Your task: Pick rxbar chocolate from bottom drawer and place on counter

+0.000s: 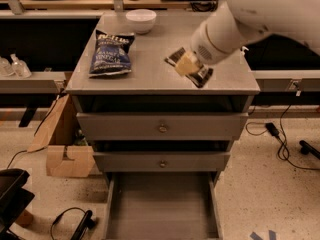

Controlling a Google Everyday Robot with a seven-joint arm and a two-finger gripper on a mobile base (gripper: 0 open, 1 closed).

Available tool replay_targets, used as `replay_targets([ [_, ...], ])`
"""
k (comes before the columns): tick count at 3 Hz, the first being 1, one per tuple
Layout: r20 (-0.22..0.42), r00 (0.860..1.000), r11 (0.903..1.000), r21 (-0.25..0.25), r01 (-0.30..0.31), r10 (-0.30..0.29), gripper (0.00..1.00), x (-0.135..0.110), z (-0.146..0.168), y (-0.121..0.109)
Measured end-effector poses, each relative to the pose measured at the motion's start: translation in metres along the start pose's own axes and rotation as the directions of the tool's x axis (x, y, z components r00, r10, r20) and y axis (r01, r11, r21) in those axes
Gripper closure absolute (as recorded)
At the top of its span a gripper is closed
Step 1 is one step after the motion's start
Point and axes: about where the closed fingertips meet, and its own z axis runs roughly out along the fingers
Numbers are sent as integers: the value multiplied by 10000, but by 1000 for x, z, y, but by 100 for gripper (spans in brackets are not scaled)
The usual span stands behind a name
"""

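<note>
My gripper (186, 64) is over the right part of the counter (150, 64), its pale fingers shut on the rxbar chocolate (192, 69), a small flat black-wrapped bar whose ends stick out on both sides. The bar is held tilted; whether it is touching the counter top or how far above it, I cannot tell. The white arm comes in from the upper right. The bottom drawer (162, 206) is pulled open below, and its plain grey floor holds nothing I can see.
A large blue chip bag (111, 54) lies on the counter's left part. A white bowl (140, 20) stands at the back edge. Two upper drawers with round knobs (162, 129) are above the bottom one. A cardboard box (62, 146) and cables lie on the floor beside the cabinet.
</note>
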Motion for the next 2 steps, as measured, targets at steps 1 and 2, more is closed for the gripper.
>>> replay_targets([
  [1,99,9998,9996,240,-174,172,100,-31,21,-50],
  [2,-18,9984,9984,25,-559,559,98,-41,70,-102],
])
